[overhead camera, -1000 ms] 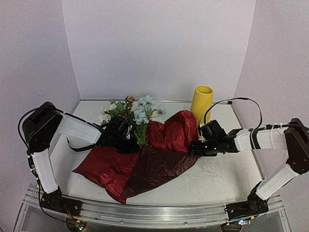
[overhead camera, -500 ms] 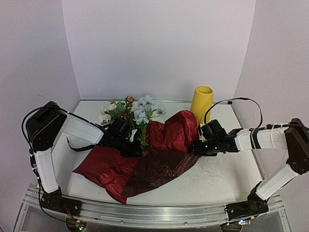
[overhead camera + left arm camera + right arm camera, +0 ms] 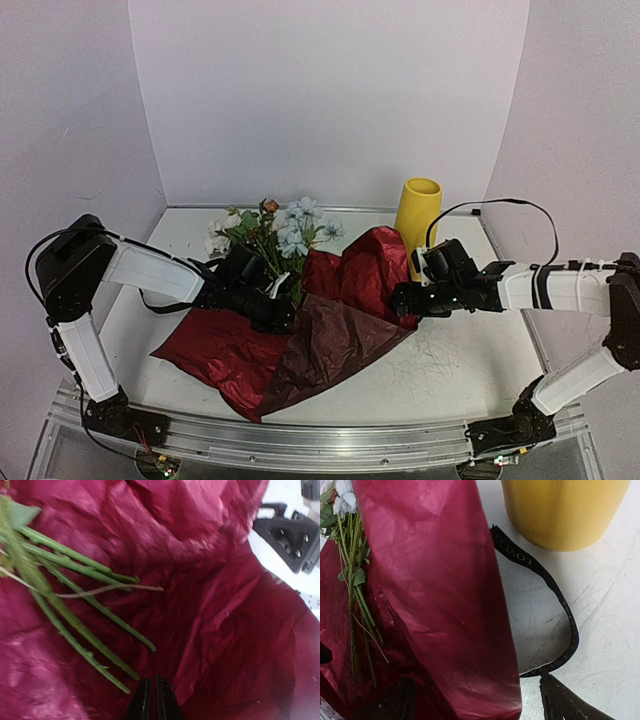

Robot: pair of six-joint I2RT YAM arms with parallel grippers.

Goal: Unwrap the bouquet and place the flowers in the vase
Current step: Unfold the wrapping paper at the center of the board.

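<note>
The vase (image 3: 417, 214) stands upright at 1 o'clock on the worktop (image 3: 460, 370). The flowers (image 3: 281, 232) lie at 11 o'clock with their blooms toward the back wall. Their green stems (image 3: 75, 605) rest on the opened red wrapping sheet (image 3: 330, 335), which spreads from the centre toward 7 o'clock. The left end effector (image 3: 150, 697) is clenched, tips together over the sheet at 6 o'clock of the stem ends. The right end effector (image 3: 477, 702) is released, its fingers wide apart astride a raised fold of the sheet, at 6 o'clock of the vase. A black ribbon (image 3: 555, 595) lies loose on the worktop beside the vase's foot.
</note>
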